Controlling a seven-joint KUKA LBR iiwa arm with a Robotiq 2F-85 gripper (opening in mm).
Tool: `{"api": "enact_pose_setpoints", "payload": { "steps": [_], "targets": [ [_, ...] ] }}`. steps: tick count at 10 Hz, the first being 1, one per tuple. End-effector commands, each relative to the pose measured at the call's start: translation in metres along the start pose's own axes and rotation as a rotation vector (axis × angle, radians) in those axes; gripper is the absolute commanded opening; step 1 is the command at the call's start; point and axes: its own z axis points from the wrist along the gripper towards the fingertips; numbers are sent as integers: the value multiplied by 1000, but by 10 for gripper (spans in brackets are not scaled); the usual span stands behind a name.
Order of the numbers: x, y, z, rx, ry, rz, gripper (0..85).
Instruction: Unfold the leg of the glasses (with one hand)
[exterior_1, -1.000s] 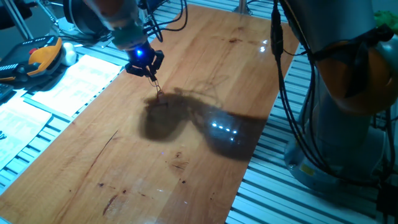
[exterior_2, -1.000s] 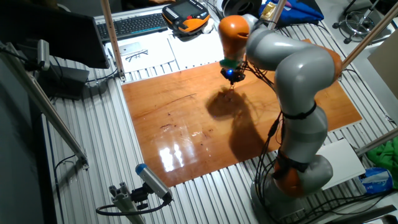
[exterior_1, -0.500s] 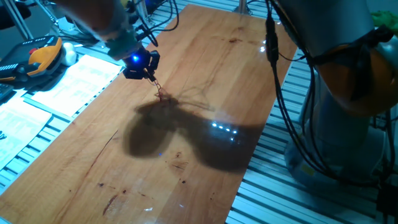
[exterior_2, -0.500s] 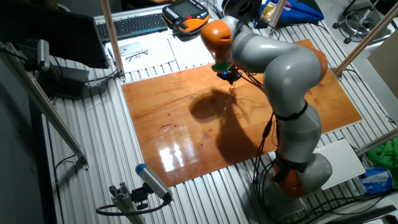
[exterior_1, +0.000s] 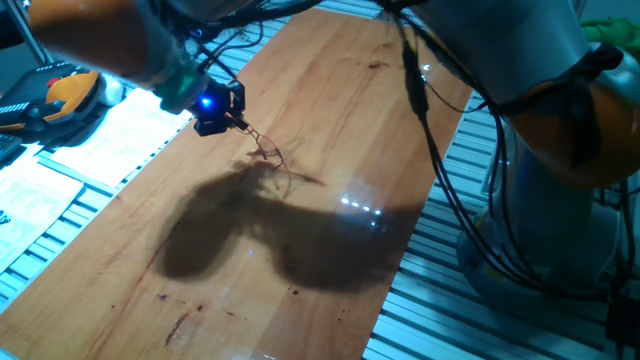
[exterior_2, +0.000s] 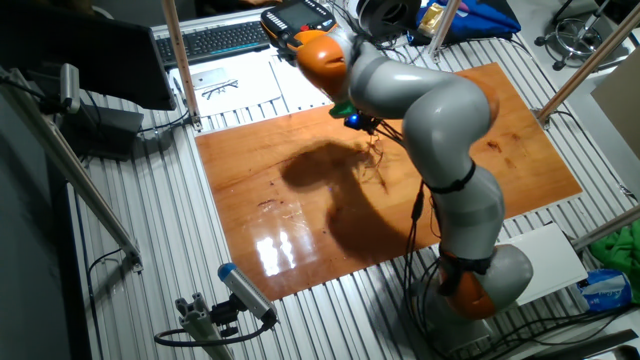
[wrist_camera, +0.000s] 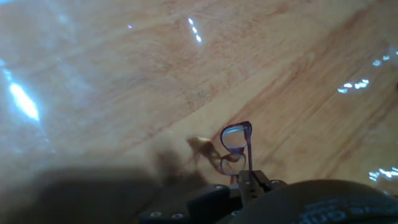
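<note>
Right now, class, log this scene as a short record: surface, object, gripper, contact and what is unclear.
surface: wooden table
object: glasses, thin reddish frame, one lens clear in the hand view
gripper: gripper, black, blue light on
contact: fingers shut on glasses, holding the frame's thin end
position: glasses hang from gripper above the table
unclear: whether the leg is unfolded

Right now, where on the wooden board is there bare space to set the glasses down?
Most of the wooden board is bare: the near end under the arm's shadow and the far end beyond the gripper. The patch around the glasses is bare too.
</note>
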Motion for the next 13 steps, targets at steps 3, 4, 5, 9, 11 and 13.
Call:
{"api": "enact_pose_setpoints", "payload": {
  "steps": [3,4,5,9,11,13],
  "targets": [
    [2,9,4,-33,27,63,0],
    [4,13,6,-53,36,91,0],
    [5,17,8,-59,38,113,0],
    [8,32,9,-107,55,253,0],
    [10,43,10,-176,48,372,0],
    [11,46,12,-247,52,438,0]
  ]
}}
